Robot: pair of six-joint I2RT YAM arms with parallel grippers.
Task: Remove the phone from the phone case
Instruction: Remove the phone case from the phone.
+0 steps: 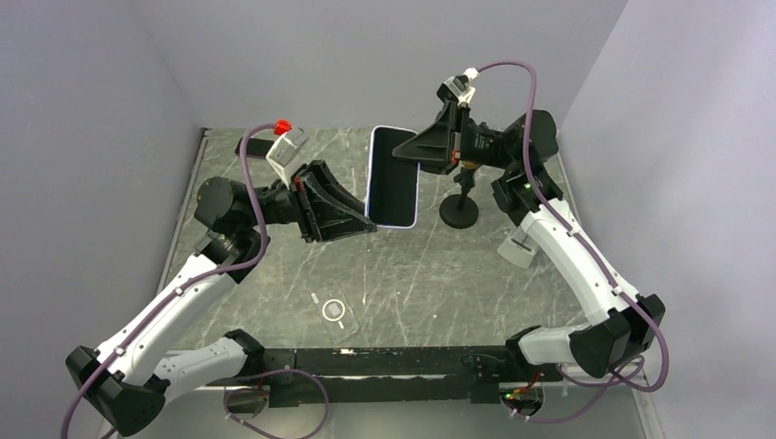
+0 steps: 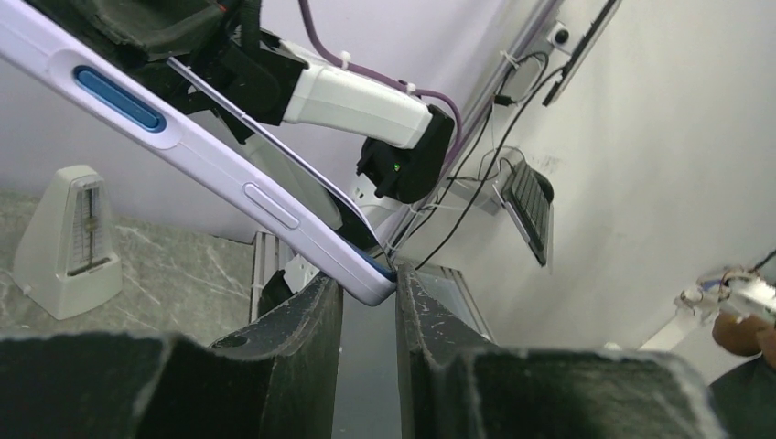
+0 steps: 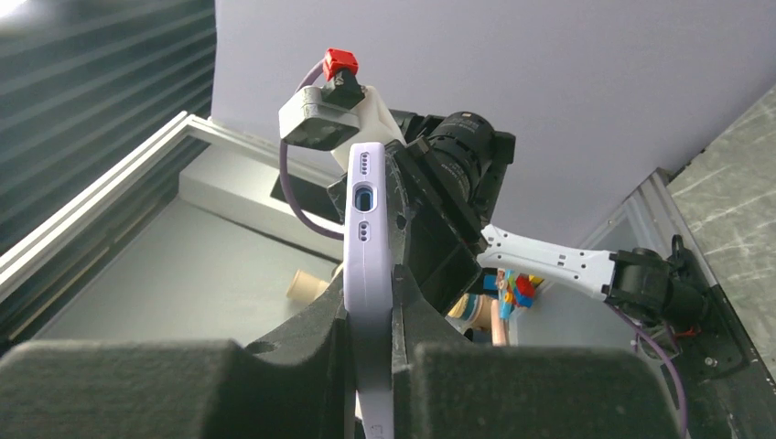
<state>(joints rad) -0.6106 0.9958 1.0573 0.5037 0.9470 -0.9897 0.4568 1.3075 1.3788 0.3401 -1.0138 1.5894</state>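
Upper centre of the overhead view: the phone is held aloft, its right edge clamped in the right gripper and its lower-left corner pinched by the left gripper. The phone case lies lower centre on the table.

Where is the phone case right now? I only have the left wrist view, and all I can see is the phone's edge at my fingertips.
Observer: The phone case lies flat on the table near the arm bases, empty and apart from the phone.
Operator: Is the right gripper on the phone too?
Observer: Yes. The right wrist view shows its fingers clamped on the phone's two faces, with the charging port end pointing toward that camera.
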